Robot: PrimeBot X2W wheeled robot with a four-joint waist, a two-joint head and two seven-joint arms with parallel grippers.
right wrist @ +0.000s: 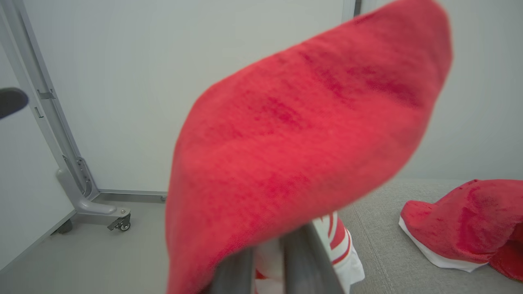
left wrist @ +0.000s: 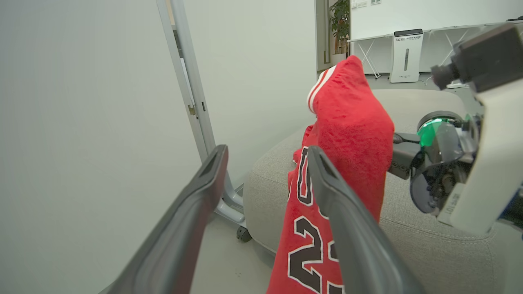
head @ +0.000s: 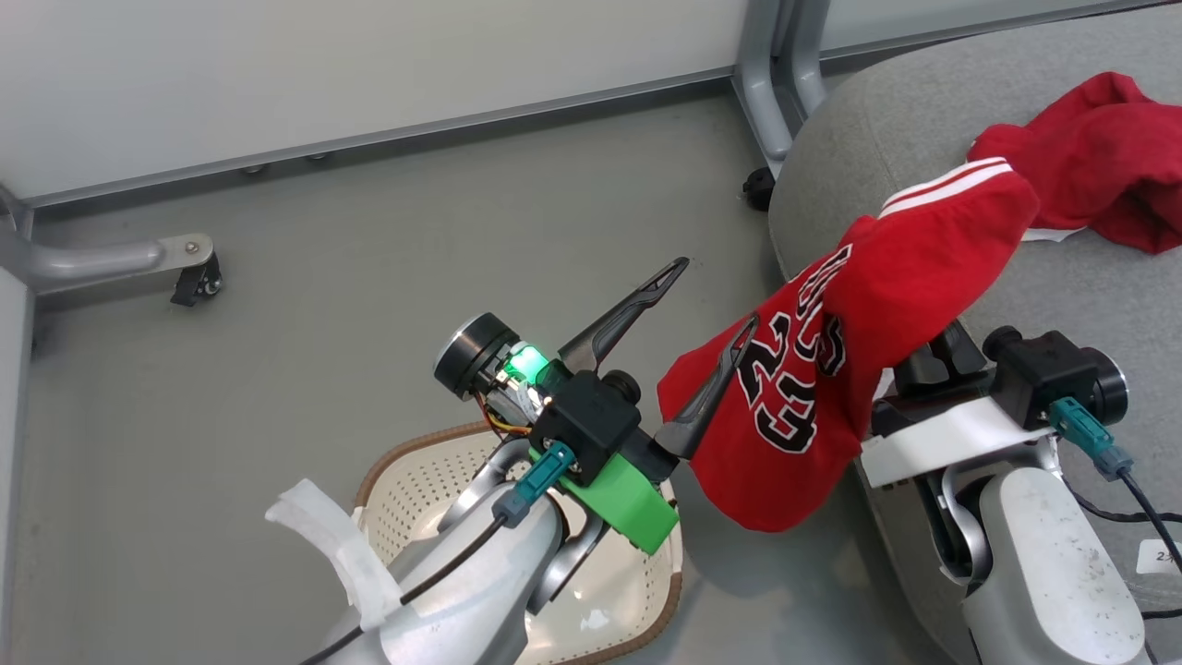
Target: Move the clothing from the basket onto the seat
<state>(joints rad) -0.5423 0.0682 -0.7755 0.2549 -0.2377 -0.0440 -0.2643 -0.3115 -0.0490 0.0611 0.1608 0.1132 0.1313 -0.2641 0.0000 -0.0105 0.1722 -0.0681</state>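
Observation:
The red jersey [head: 859, 369], with black-and-white lettering, hangs draped over my right gripper [right wrist: 267, 265], which is shut on it. The fingertips are hidden under the cloth. The jersey's lower part dangles past the edge of the grey seat [head: 923, 111] above the floor. A plain red garment [head: 1099, 157] lies crumpled on the seat at the far right. My left gripper [head: 713, 296] stands open just left of the jersey with nothing between its fingers, and its right finger [left wrist: 327, 183] is against the jersey's edge [left wrist: 351, 130]. The cream basket [head: 406, 480] sits below my left arm, largely hidden by it.
Grey metal frame legs on castors stand at the left [head: 194, 277] and by the seat's far corner [head: 759, 189]. A white panel wall [head: 369, 55] runs along the back. Bare grey floor [head: 323, 323] lies between the basket and the wall.

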